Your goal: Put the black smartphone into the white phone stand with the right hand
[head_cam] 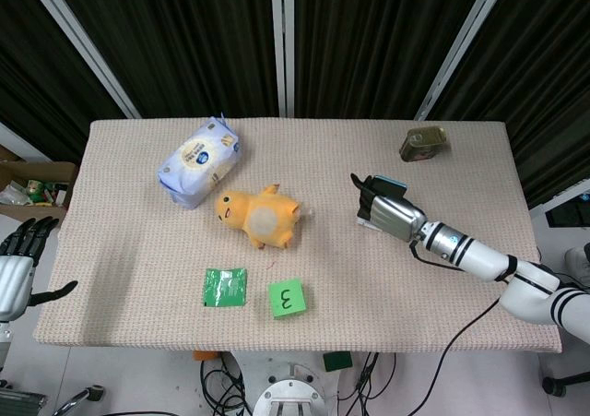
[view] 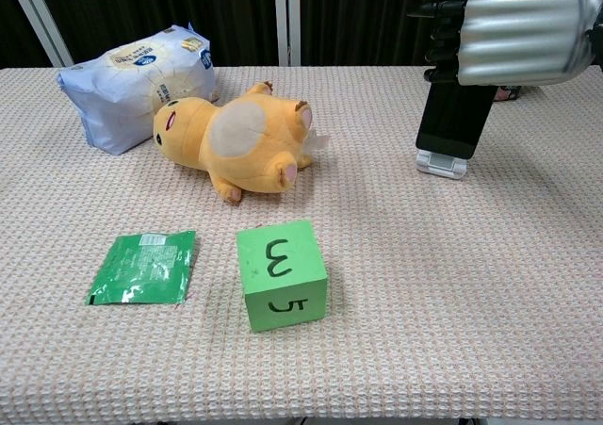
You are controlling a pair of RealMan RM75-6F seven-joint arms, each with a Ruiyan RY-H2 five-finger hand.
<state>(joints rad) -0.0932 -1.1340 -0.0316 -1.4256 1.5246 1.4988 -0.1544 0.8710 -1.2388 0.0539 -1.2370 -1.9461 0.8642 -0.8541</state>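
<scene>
Two hands show in the head view, and only the right hand [head_cam: 395, 215] carries anything: its fingers are wrapped around the upper part of the black smartphone [view: 454, 120], holding it upright. In the chest view the phone's lower edge sits right at the foot of the white phone stand [view: 442, 164], whose front lip shows just beneath it; whether the phone already rests in the cradle or is a hair above it cannot be told. From above, the stand [head_cam: 368, 217] is mostly covered by the silver hand, with a white corner peeking out on the left side.

The left hand [head_cam: 17, 270] hangs off the table's left edge, holding nothing, fingers spread and thumb stuck out to the side.

On the woven beige tablecloth [head_cam: 138, 250], a yellow plush animal [head_cam: 257, 217] lies on its side near the middle, close to a blue-white pack of wet wipes [head_cam: 199, 161] behind it. Closer to the front edge lie a flat green sachet [view: 142, 268] and, just beside it, a green foam cube [view: 284, 273] marked with a 3. A small tin can [head_cam: 423, 143] sits near the far right corner, well apart from the stand.
</scene>
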